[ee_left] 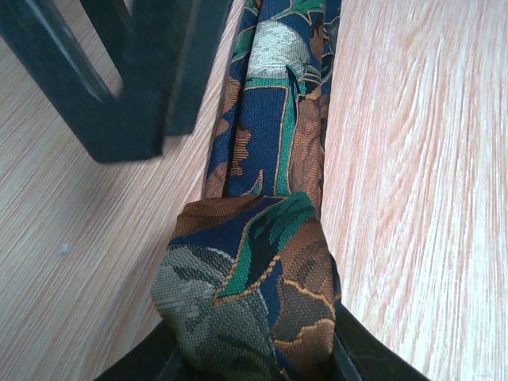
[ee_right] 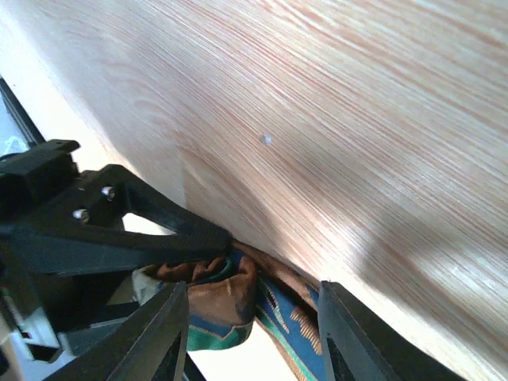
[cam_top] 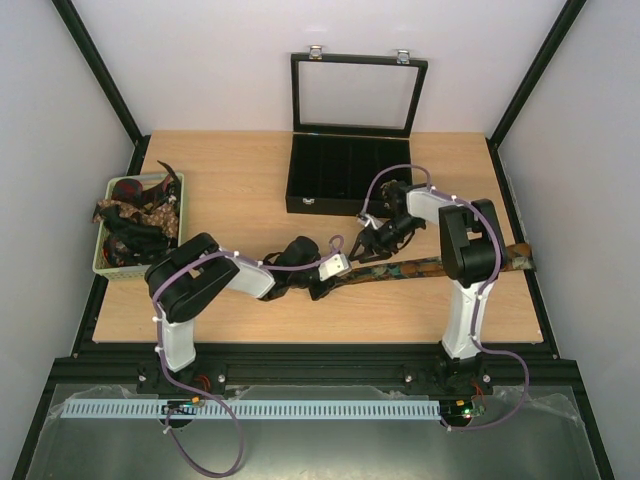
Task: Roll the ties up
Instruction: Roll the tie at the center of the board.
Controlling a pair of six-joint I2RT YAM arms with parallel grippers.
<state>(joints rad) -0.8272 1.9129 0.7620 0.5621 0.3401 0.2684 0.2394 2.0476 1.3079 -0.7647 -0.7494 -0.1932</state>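
Note:
One patterned tie (cam_top: 410, 268) in brown, blue and green lies stretched across the table toward the right edge. Its left end (ee_left: 254, 294) is folded into a thick wad. My left gripper (ee_left: 258, 353) is shut on that wad, the cloth bulging out between the jaws. My right gripper (ee_right: 254, 333) is open just beside it and straddles the tie (ee_right: 230, 298), with the cloth filling the gap between its fingers (ee_right: 163, 333). In the top view the two grippers, left (cam_top: 335, 268) and right (cam_top: 375, 240), meet near the table's middle. More ties (cam_top: 135, 215) are heaped in the basket.
A pale green basket (cam_top: 100, 262) stands at the table's left edge. A black compartmented box (cam_top: 345, 180) with its glass lid (cam_top: 355, 95) raised sits at the back centre. The tie's far end (cam_top: 515, 255) reaches the right edge behind the right arm.

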